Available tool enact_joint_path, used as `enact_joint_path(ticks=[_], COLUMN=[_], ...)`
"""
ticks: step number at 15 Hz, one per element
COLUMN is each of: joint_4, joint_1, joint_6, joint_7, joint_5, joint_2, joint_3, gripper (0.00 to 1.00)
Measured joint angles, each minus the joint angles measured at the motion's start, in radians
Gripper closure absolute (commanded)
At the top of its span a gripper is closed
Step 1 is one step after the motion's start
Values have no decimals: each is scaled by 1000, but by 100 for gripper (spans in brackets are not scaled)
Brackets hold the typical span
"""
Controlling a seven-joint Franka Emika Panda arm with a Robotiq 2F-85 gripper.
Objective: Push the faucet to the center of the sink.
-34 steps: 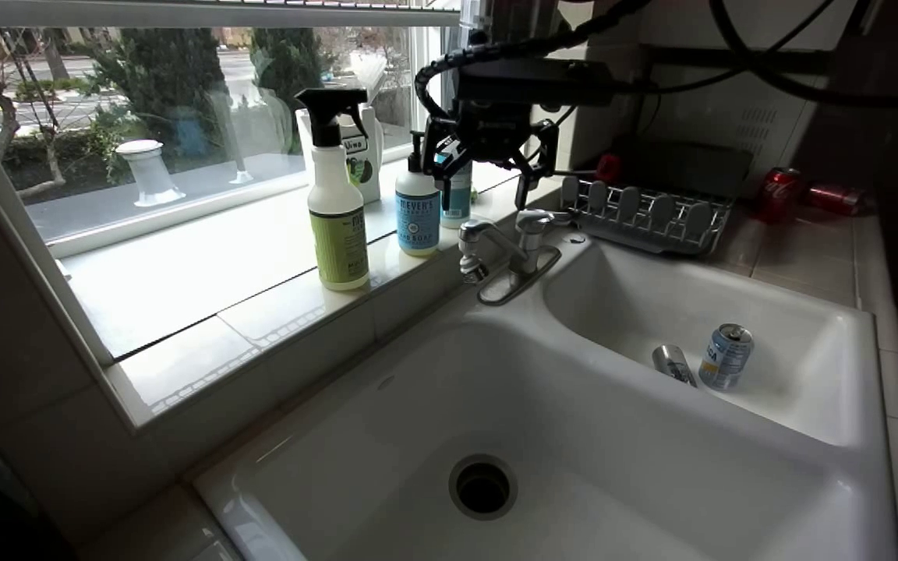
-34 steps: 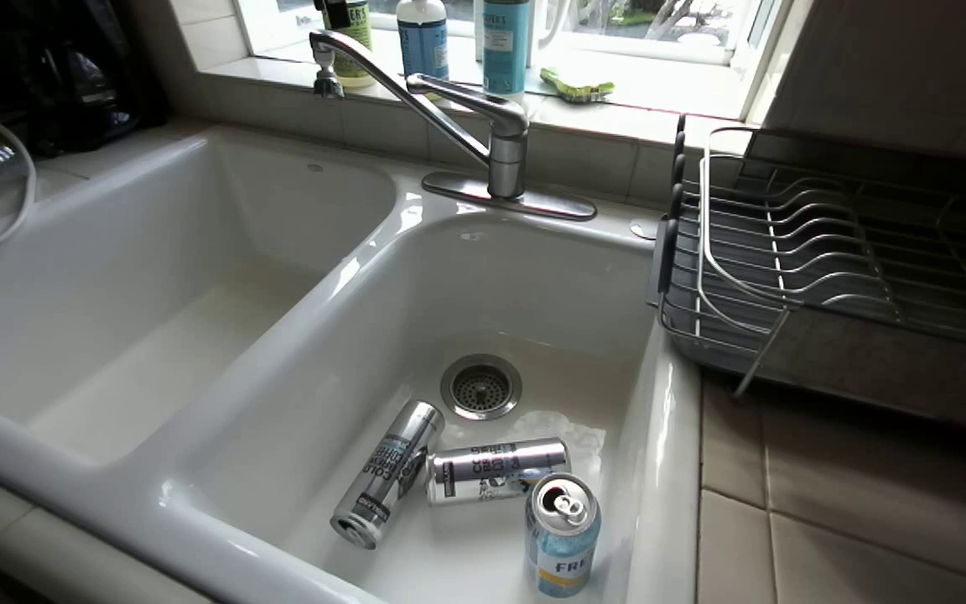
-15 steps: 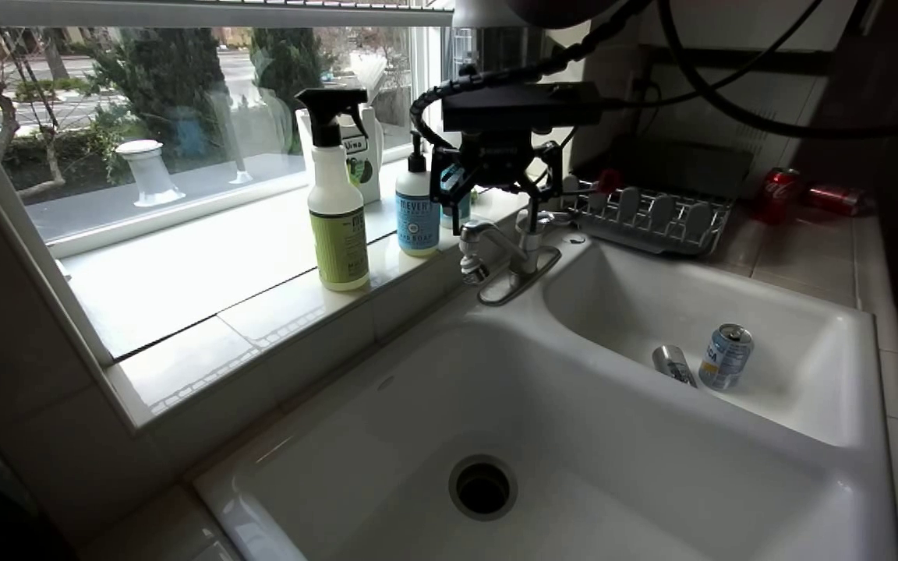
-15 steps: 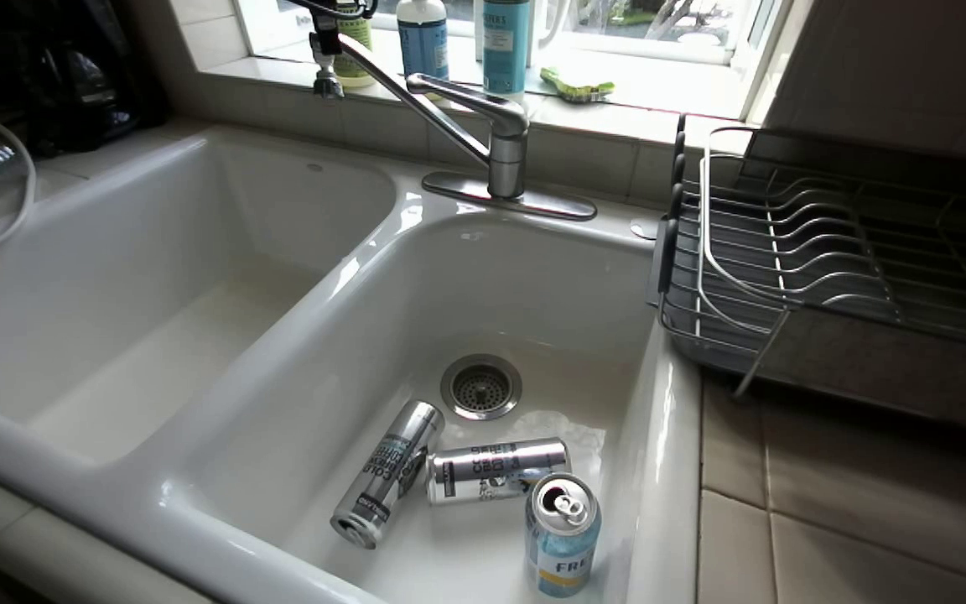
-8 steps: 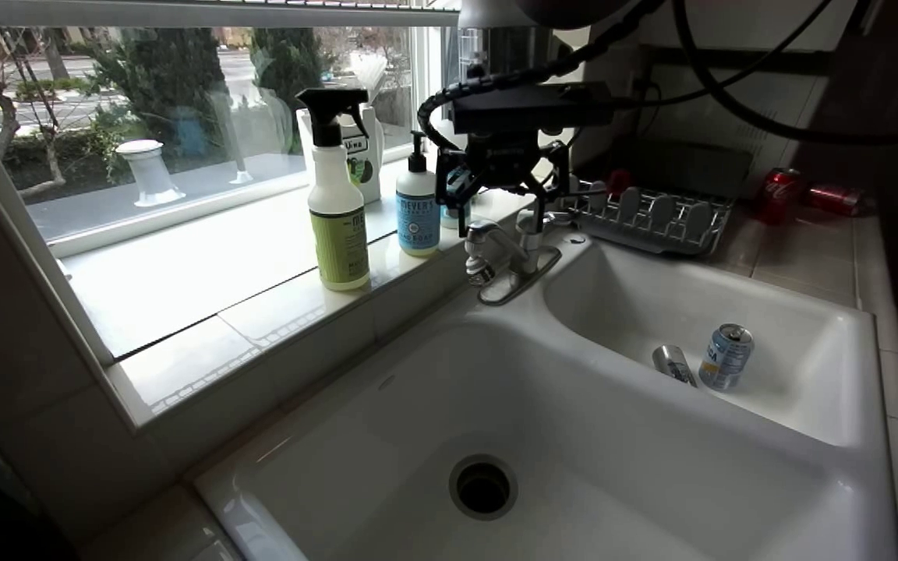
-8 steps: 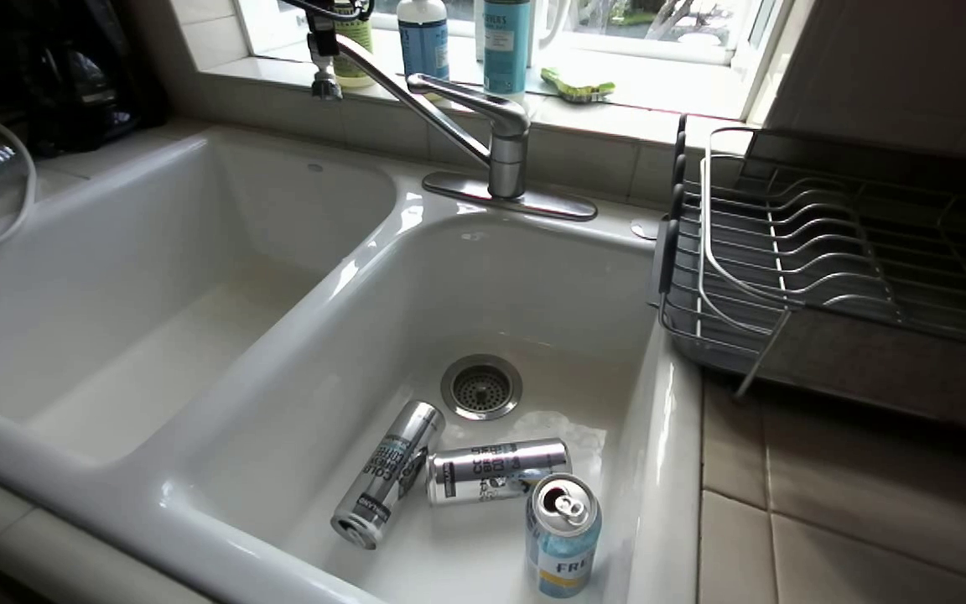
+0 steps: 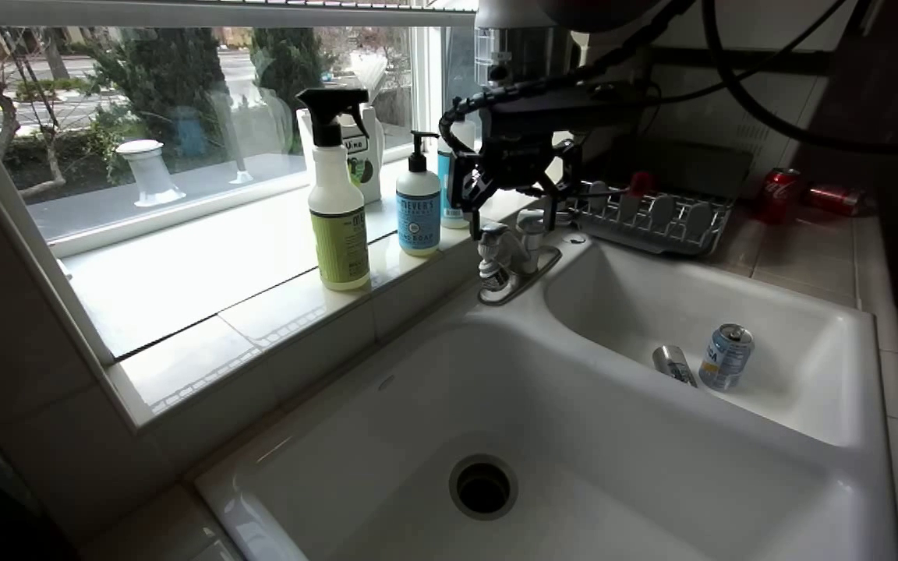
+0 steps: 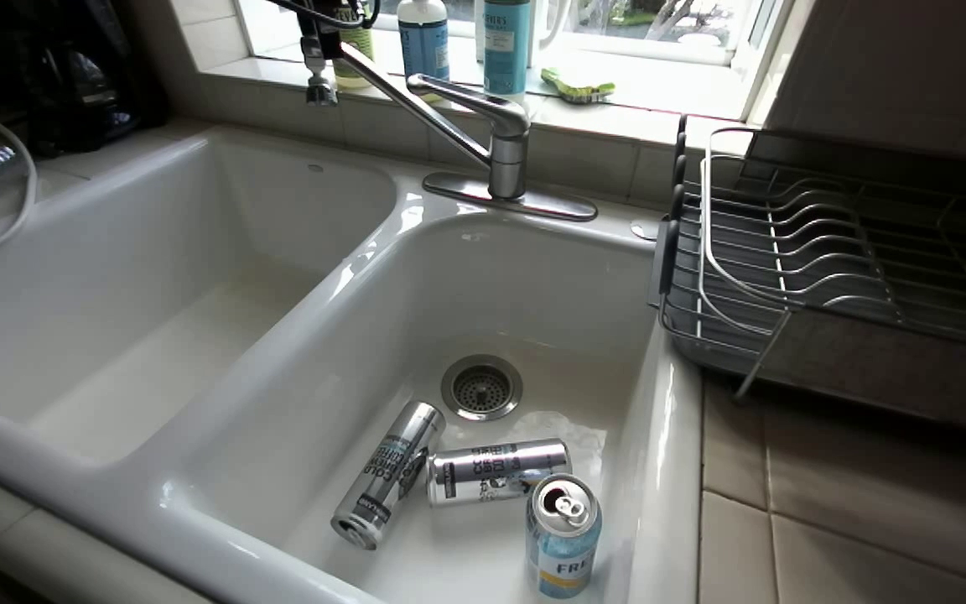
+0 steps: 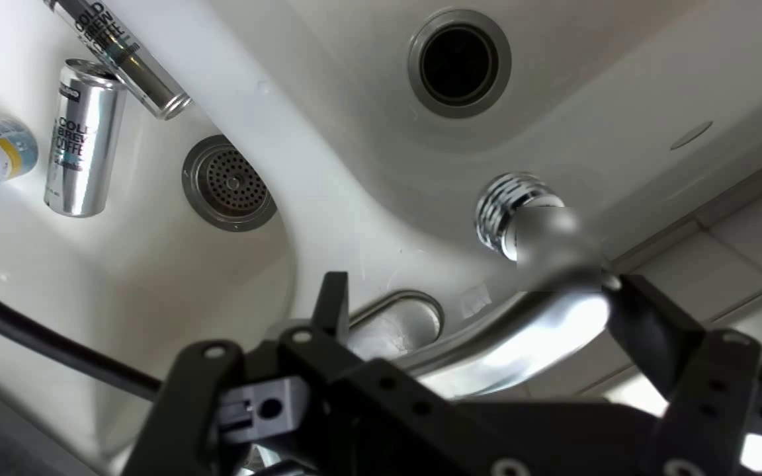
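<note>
In an exterior view, the chrome single-lever faucet (image 8: pixel 507 164) is standing on the far rim of the white double-basin sink (image 8: pixel 261 335), its spout (image 8: pixel 395 92) pointing left. In the wrist view, the black claw (image 9: pixel 484 287) is straddling that spout, its fingers (image 9: pixel 333 304) spread apart; blur is obscuring any contact.
</note>
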Motion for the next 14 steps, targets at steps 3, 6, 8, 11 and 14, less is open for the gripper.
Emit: enact_joint_path(ticks=[3,6,8,11,14], joint_4=[-45,-86,-112,-148,-171], joint_1=[-6,-16,-32,-59,-69], joint_6=[10,11,12,16,35], joint_7=[-45,-94,-124,-173,-210], joint_5=[6,14,13,13,13], joint_2=[-34,-65,-84,-105,-116], joint_3=[-2,-10,-23,-42,-46], gripper=[0,0,0,0,0])
